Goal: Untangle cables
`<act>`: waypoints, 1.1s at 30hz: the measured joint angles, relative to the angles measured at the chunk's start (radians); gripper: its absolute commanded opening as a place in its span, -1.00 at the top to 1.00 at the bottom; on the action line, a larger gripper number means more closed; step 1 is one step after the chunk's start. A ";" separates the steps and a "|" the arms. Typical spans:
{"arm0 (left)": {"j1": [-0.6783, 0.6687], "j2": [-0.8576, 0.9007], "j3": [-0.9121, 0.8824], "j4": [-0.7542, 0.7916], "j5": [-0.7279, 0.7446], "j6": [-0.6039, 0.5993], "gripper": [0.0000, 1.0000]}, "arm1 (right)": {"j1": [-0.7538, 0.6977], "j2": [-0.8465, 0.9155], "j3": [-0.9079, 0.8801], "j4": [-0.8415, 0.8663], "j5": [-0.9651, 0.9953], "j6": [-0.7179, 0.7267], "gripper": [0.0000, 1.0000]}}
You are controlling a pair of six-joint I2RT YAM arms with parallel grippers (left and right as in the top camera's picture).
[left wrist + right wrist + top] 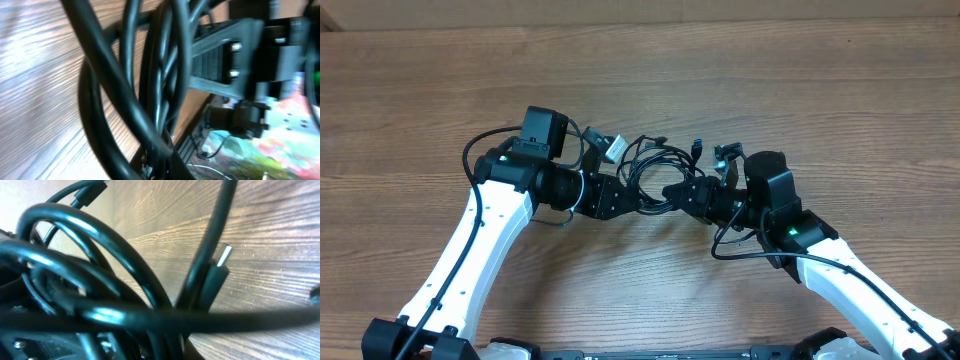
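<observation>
The cables (655, 160) are a small tangled coil of thin black cords at the table's middle, between my two arms. My left gripper (638, 203) reaches in from the left and is shut on the coil's lower strands. From the right, my right gripper (670, 192) meets it tip to tip, closing on the same bundle. Black loops (165, 75) fill the left wrist view and hide the jaws. Loops (100, 245) also cross the right wrist view, where a silvery plug tip (225, 255) hangs above the wood.
My left wrist camera (615, 147) sticks out at the coil's upper left, and small dark plug ends (698, 147) lie at its upper right. Each arm's own thicker black wire (480, 145) loops beside it. Bare wooden table (820, 90) surrounds the coil.
</observation>
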 measured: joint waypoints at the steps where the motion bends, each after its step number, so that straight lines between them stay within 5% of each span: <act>1: -0.001 0.000 0.000 -0.013 -0.030 -0.011 0.66 | 0.002 0.000 0.000 -0.002 0.000 0.000 0.80; 5: 0.000 0.000 0.000 -0.056 -0.171 -0.076 0.62 | 0.002 0.000 0.000 -0.021 0.005 -0.024 0.81; 13: 0.000 0.000 0.003 -0.087 -0.248 -0.022 -0.27 | 0.002 0.000 0.000 -0.152 0.012 -0.113 0.93; 28: 0.000 0.000 0.026 -0.058 -0.253 0.288 -0.57 | 0.002 0.000 0.000 -0.138 -0.228 -0.370 0.93; 33: 0.000 0.000 0.026 -0.036 -0.230 0.335 -0.43 | 0.002 0.000 0.000 -0.086 -0.327 -0.389 0.93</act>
